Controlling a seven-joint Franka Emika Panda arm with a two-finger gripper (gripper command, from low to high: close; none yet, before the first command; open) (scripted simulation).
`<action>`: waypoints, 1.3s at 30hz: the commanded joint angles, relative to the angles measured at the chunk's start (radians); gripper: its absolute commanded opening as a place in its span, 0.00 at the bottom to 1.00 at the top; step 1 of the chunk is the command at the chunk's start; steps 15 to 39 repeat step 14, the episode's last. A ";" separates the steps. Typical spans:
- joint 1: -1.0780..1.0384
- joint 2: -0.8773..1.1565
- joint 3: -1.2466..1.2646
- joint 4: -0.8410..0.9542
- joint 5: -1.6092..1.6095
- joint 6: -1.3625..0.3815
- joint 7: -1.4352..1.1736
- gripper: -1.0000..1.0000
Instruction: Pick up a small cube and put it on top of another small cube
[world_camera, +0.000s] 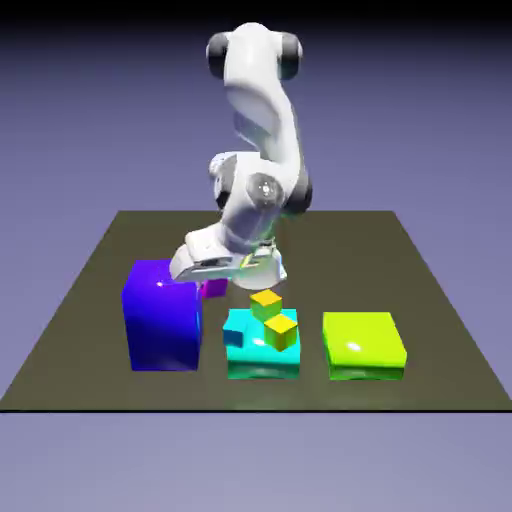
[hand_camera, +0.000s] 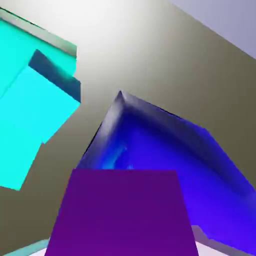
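Observation:
In the exterior view my gripper hangs low just right of the big blue block, shut on the small cube, a tiny magenta one that peeks out under the hand. The hand view shows that small cube large and purple at the bottom middle, covering my fingertips. Behind it stands the blue block. Whether the cube rests on the table or hangs just above it I cannot tell. No other magenta cube shows.
A cyan block sits right of the blue one, but left of it in the hand view, with two small yellow cubes on it. A lime block lies farther right. The dark table ends near the front.

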 joint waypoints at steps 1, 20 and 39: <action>0.015 -0.028 -0.002 -0.036 0.026 0.007 0.004 0.00; 0.141 -0.063 -0.049 -0.270 0.161 0.186 0.044 1.00; 0.141 -0.063 -0.049 -0.270 0.161 0.186 0.044 1.00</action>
